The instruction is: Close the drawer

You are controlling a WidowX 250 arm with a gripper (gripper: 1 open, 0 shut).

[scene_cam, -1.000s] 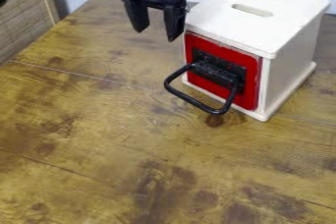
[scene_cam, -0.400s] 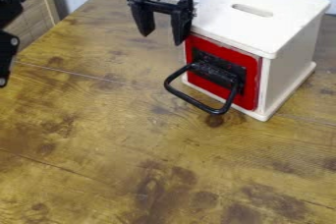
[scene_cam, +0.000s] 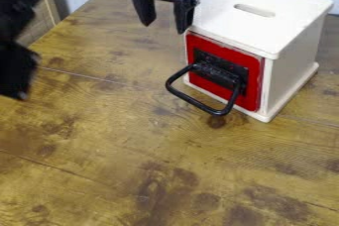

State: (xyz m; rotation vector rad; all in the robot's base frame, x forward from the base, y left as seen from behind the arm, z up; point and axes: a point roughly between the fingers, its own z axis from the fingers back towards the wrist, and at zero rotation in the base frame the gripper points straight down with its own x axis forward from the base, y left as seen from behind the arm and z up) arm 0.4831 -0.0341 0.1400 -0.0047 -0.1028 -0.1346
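At far centre, gripper (scene_cam: 163, 12): your jaws stand wide apart, holding nothing.
Drawer (scene_cam: 220, 68): right of centre, red front looks nearly flush with box (scene_cam: 272, 22).
Left: any last push, you judge.

Hovering with black fingers (scene_cam: 145, 10) spread wide and pointing down, the gripper (scene_cam: 163, 12) gripping nothing above the worn wooden table (scene_cam: 119, 151). Sitting just right of and below the fingers, the red-fronted drawer (scene_cam: 225, 66) inside the pale wooden box (scene_cam: 272, 32), its black loop handle (scene_cam: 201, 89) jutting out below the fingertips. Blurring across the left edge, well left of the fingers, a dark shape (scene_cam: 19, 32).
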